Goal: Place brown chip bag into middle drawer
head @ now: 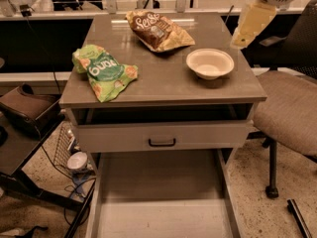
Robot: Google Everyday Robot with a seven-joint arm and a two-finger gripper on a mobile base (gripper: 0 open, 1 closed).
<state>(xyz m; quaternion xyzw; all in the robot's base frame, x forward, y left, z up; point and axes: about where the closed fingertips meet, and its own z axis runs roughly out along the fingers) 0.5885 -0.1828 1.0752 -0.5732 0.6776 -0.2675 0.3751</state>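
Note:
The brown chip bag [157, 29] lies at the back middle of the grey cabinet top [163, 83], crinkled, brown and yellow with white script. The middle drawer [158, 187] is pulled out at the bottom of the view, and its flat grey floor is bare. My gripper [239, 39] is pale yellow and hangs above the cabinet's back right corner. It is to the right of the brown bag and just behind the white bowl [210, 63], and it touches nothing.
A green chip bag [103, 71] lies on the left of the cabinet top. The upper drawer front with a black handle [162, 143] is slightly open. An office chair [287, 108] stands on the right. Clutter and cables lie on the floor at the left [74, 162].

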